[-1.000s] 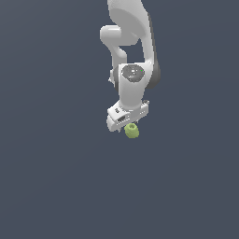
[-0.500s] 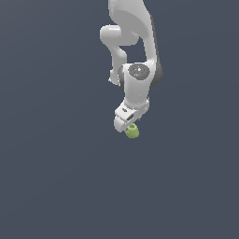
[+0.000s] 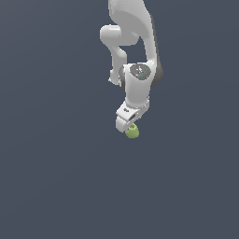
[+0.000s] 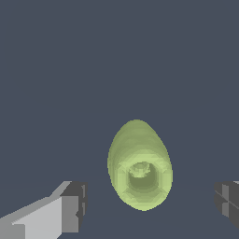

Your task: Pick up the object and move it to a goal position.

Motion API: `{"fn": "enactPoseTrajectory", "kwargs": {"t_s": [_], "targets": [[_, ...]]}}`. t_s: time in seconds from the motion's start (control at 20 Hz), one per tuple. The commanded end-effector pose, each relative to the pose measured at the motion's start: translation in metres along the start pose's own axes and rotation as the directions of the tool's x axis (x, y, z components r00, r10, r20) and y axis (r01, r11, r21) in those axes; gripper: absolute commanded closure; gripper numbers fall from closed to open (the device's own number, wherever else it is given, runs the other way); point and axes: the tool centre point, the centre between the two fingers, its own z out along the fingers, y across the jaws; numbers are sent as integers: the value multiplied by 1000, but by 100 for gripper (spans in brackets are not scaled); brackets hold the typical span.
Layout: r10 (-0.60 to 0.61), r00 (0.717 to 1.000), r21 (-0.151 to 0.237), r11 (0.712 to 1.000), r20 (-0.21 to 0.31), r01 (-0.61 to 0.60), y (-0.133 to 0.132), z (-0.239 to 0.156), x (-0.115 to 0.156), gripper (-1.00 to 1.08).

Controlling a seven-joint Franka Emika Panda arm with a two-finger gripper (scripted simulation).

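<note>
1. From the exterior view, the white Panda arm point(image 3: 135, 56) reaches down from the top of the picture over a plain dark grey-blue surface point(image 3: 51, 177), and its end effector point(image 3: 129, 124) points downward.
2. The object point(image 3: 132, 132), a small yellow-green lump, sits right at the tip of the end effector, partly covered by it. This view is too coarse to show whether the two touch.
3. The wrist view settles what the other cannot: the object point(image 4: 139, 165) is egg-shaped, matte, with a wide round hollow in its near end.
4. In that view the end effector point(image 4: 151, 203) is spread wide. One dark finger pad point(image 4: 74, 205) and the other point(image 4: 228, 201) stand on opposite sides of the object, each with clear surface showing between it and the lump, so nothing is pinched.
5. The object lies between the fingers, closer to the white-backed one.
</note>
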Motion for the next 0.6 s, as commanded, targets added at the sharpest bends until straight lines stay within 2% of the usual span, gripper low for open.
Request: {"fn": "enactPoseTrajectory", "kwargs": {"t_s": [0.0, 0.55], "targets": [[-1, 1000, 0, 1000, 0, 1, 0, 4, 0, -92], [-5, 1000, 0, 1000, 0, 5, -1, 47, -1, -92]]}}
